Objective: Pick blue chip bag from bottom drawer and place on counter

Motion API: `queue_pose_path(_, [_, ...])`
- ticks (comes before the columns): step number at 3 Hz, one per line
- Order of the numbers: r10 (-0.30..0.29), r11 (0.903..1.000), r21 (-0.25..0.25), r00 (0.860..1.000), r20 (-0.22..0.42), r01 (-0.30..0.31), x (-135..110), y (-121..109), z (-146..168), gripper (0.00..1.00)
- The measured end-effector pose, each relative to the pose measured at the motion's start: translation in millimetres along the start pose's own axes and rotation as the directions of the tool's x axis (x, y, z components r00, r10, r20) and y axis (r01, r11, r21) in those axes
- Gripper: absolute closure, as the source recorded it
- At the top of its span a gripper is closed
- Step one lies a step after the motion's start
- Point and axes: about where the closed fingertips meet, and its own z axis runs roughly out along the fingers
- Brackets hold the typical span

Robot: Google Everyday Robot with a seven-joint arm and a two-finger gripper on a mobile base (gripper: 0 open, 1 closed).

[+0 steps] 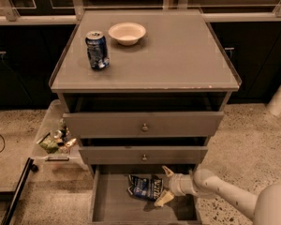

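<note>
My hand (pixel 161 186) is low in the frame, right of centre, reaching into the open bottom drawer (pixel 113 206) from the right on the end of my pale arm (pixel 225 192). Its two cream fingers (pixel 163 199) are spread wide apart, one angled up toward the drawer front above and the other slanting down over the drawer floor. They have hold of nothing.

The blue chip bag (pixel 144 187) lies crumpled on the drawer floor just left of my hand, at the back of the drawer under the drawer front above. Its right edge sits at the mouth of my open fingers. I cannot tell whether either finger is touching the foil.

The two knobbed drawers (pixel 143 124) above are pulled out partway. On the tabletop (pixel 178 55), in the upper half of the frame, a blue soda can (pixel 97 49) stands upright near the left edge. A pale bowl (pixel 127 33) sits just behind it to the right. A clear bin of odds and ends (pixel 54 139) rests on the floor to the left of the cabinet.
</note>
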Motion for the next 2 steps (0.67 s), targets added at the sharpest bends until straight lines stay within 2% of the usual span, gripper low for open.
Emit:
queue_pose_path(1, [-0.042,0.9989,-0.021,0.999,0.017,0.042,0.1,-0.9,29.7,0.00])
queue_pose_path(2, [-0.067,0.9972,-0.032,0.998,0.008,0.067,6.6,-3.0,53.1,0.00])
